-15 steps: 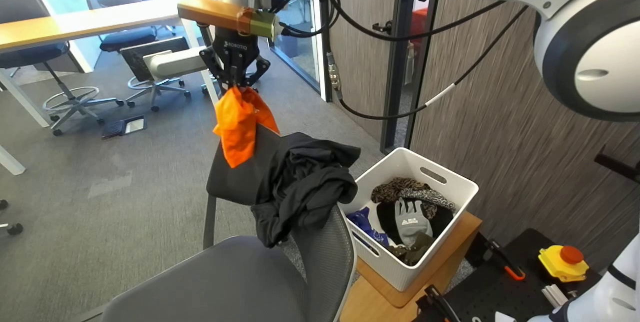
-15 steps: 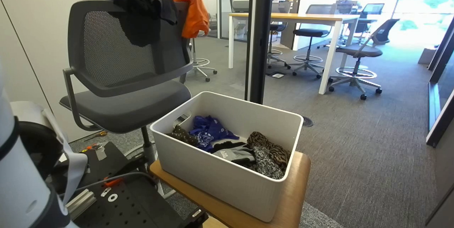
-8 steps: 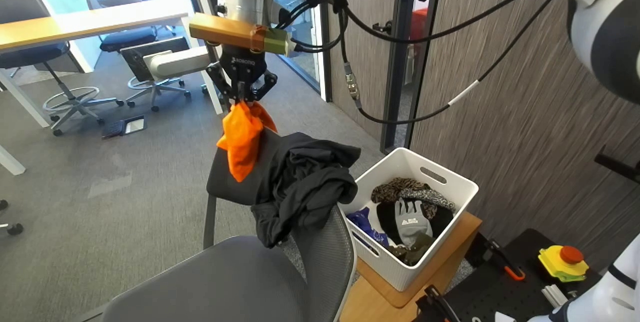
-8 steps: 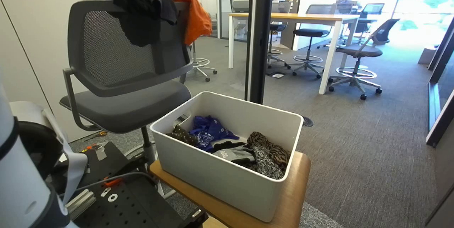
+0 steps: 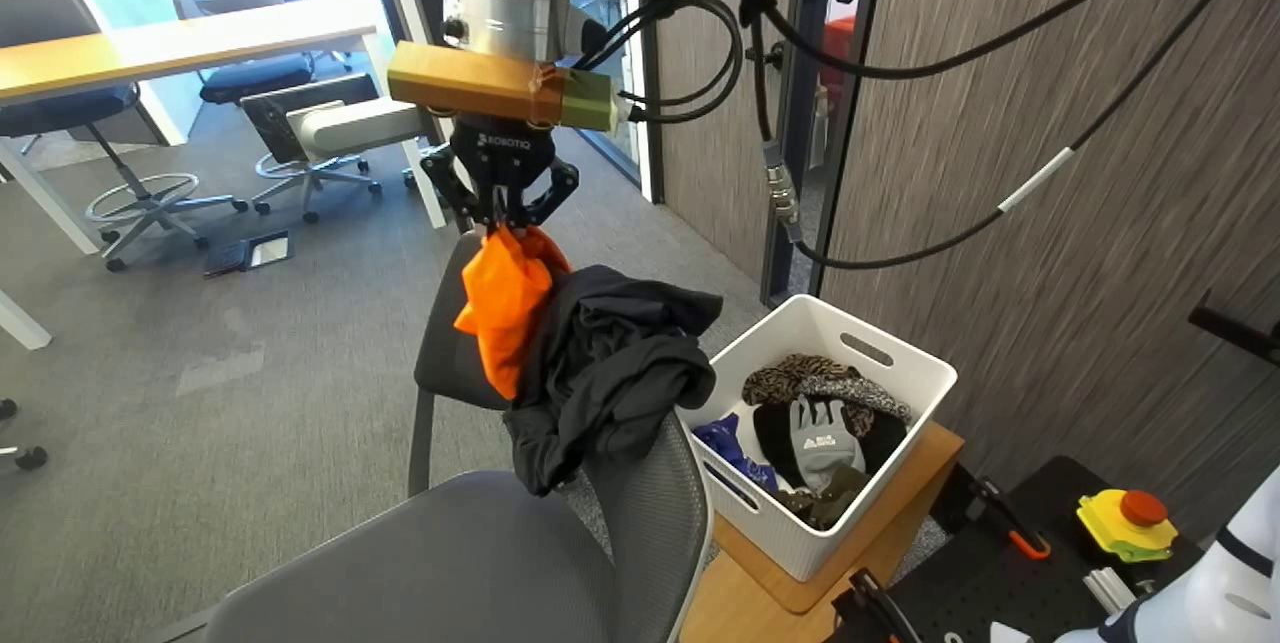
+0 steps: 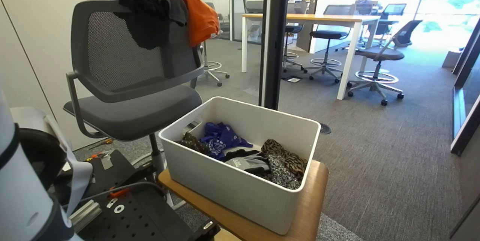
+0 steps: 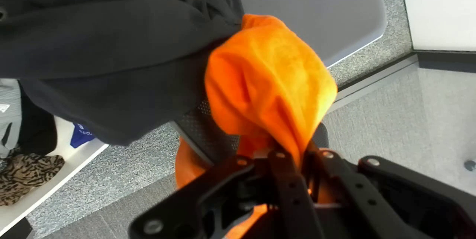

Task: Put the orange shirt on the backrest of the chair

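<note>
The orange shirt (image 5: 505,308) hangs from my gripper (image 5: 508,226), which is shut on its bunched top. It is at the top of the grey chair's backrest (image 5: 447,353), beside a black garment (image 5: 620,363) draped there. In an exterior view the shirt (image 6: 204,18) overlaps the far end of the backrest (image 6: 112,51). In the wrist view the shirt (image 7: 271,75) fans out from the gripper (image 7: 297,157) on the seat side, and more orange cloth (image 7: 187,164) shows past the backrest's other side. The fingertips are partly hidden by cloth.
A white bin (image 6: 232,192) holding gloves and cloths stands on a wooden stool (image 6: 318,181) beside the chair. The chair seat (image 5: 440,563) lies below the backrest. A table (image 5: 180,48) and other chairs stand farther back. Black cables (image 5: 900,73) hang from the arm.
My gripper has moved down and towards the black garment with the orange shirt in it. The shirt now lies lower over the backrest and against the black garment.
</note>
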Robot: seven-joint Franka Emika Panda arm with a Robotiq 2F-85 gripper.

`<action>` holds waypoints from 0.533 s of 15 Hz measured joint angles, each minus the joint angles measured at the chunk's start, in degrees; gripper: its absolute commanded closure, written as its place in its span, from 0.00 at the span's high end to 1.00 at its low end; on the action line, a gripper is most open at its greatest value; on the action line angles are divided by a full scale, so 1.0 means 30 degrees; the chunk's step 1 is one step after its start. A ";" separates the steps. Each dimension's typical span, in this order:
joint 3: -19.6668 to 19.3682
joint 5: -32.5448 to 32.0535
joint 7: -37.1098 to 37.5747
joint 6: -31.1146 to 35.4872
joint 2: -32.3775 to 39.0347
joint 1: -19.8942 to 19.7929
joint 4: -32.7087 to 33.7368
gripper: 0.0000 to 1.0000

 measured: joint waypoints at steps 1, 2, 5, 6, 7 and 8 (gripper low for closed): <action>-0.0001 0.0000 -0.0011 0.0046 -0.0149 0.0039 -0.0347 0.08; -0.0002 0.0001 -0.0033 0.0106 -0.0228 0.0054 -0.0631 0.08; -0.0028 0.0020 -0.0133 0.0251 -0.0257 0.0055 -0.1185 0.08; -0.0032 0.0022 -0.0167 0.0275 -0.0257 0.0055 -0.1306 0.08; -0.0032 0.0024 -0.0184 0.0296 -0.0257 0.0055 -0.1392 0.11; -0.0032 0.0025 -0.0195 0.0313 -0.0258 0.0056 -0.1451 0.36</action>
